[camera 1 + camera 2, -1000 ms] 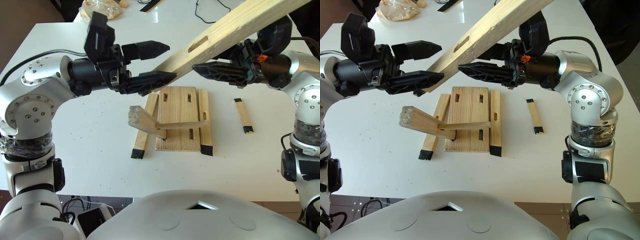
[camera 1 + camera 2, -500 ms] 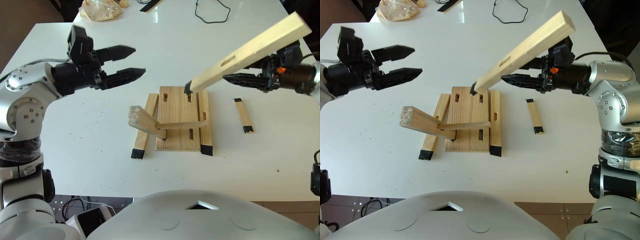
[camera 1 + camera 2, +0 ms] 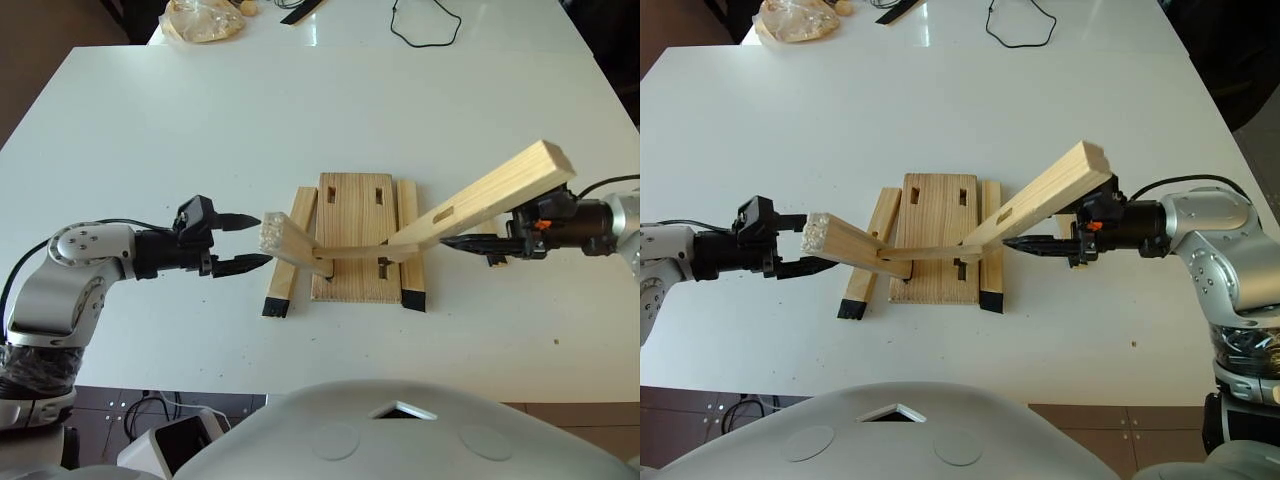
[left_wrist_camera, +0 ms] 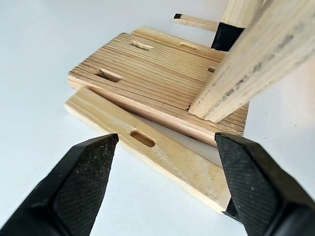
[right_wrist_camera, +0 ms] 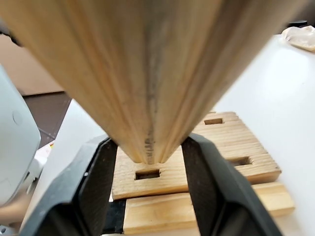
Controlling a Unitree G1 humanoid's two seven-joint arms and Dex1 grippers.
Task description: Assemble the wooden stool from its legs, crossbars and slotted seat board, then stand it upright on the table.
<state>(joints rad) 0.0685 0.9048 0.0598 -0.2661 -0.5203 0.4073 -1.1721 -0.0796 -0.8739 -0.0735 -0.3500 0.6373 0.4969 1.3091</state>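
The slotted seat board [image 3: 350, 215] lies flat mid-table, with a black-tipped leg flat along its left side [image 3: 290, 255] and another along its right side [image 3: 410, 270]. A third leg [image 3: 290, 243] leans out of a slot in the board, joined to a thin crossbar [image 3: 365, 248]. My left gripper [image 3: 250, 240] is open just left of that leg's raised end. My right gripper [image 3: 450, 238] is shut on a fourth leg [image 3: 490, 195], which slants down onto the board near the crossbar's right end. In the right wrist view this leg [image 5: 147, 73] sits between both fingers [image 5: 98, 187]. A short crossbar [image 4: 199, 22] lies to the right of the board.
A plastic bag [image 3: 205, 18], a black cable [image 3: 425, 20] and a dark object [image 3: 300, 10] lie at the table's far edge. The white table [image 3: 150, 130] has bare room on the left, the right and in front of the board.
Both arms have come down. The right gripper lowered its leg from high over the table onto the board. The left gripper, still open, dropped to the leaning leg's raised end.
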